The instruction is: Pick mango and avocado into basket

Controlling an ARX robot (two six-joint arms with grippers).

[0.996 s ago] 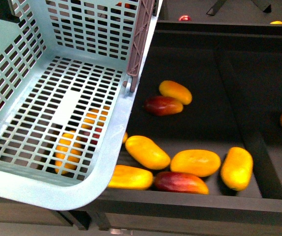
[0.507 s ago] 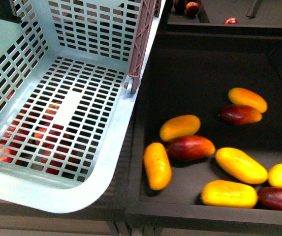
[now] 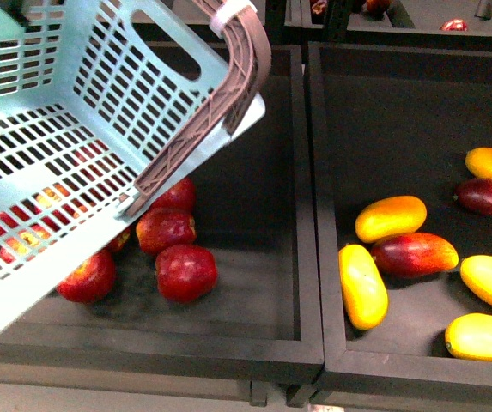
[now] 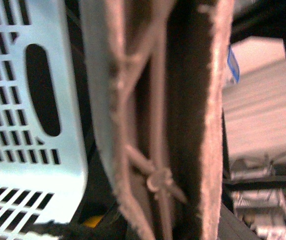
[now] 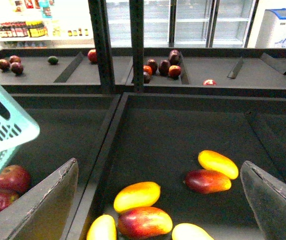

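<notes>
The pale turquoise basket [image 3: 22,184] hangs tilted at the upper left of the front view, above a bin of apples. Its brown handle [image 4: 182,125] fills the left wrist view, and my left gripper [image 4: 167,215] is shut on the basket there, with its fingers hidden. Several yellow mangoes lie in the right bin. The nearest are a yellow-orange mango [image 3: 390,218] and a plain yellow one [image 3: 362,286]. My right gripper [image 5: 160,200] hangs open above that bin, with the yellow-orange mango [image 5: 137,196] showing between its fingers. A small dark green fruit [image 5: 53,60], seemingly the avocado, sits on the far back shelf.
Red-and-yellow mangoes [image 3: 414,255] lie among the yellow ones. Red apples [image 3: 185,270] fill the left bin under the basket. A raised black divider [image 3: 310,215] separates the two bins. Dark red fruit [image 5: 160,67] lies on the back shelf behind upright black posts [image 5: 100,45].
The front view has swung left: the mangoes slid to the right and the apple bin came into sight. The basket has tipped up, with its handle now across the upper middle.
</notes>
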